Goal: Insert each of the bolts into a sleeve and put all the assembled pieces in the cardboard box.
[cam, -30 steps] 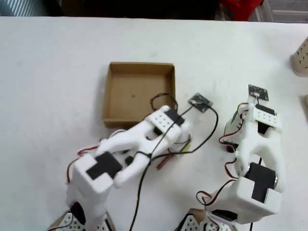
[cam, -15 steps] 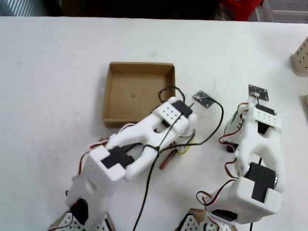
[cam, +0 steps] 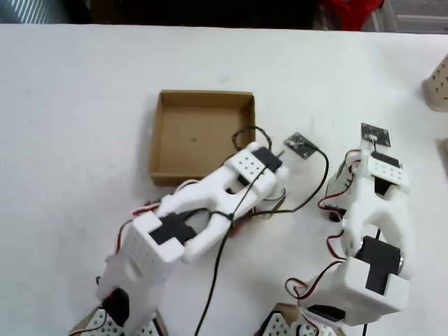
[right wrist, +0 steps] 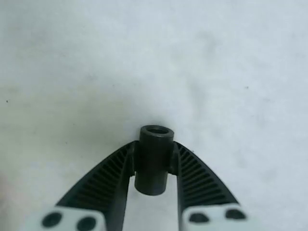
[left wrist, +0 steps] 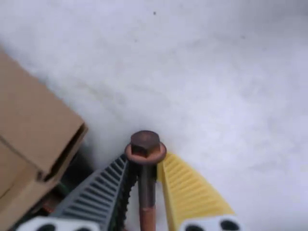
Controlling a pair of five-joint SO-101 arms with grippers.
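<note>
On the white, faintly mottled tabletop sits the cardboard box, a shallow square tray of plain brown board with its top open. The left wrist view shows one corner of it, cut off by the frame, with a loose flap standing slightly off the wall.

The left arm, white moulded plastic trailing black cable, lies slantwise with its wrist at the box's near right corner. In the high view its body hides whatever is under it. Its left jaws, one grey and one yellow and both ribbed, are clamped on the shank of the bolt just under the head. The bolt is coppery metal with a hexagonal head on a round flange. Its long axis runs along the jaws, head outward past their tips above bare tabletop, and the shank's far end is cut off.

The right arm stands apart. Its right jaws, black and ribbed, pinch the sleeve, a dark matte tube lying along them with its open bore outward.
</note>
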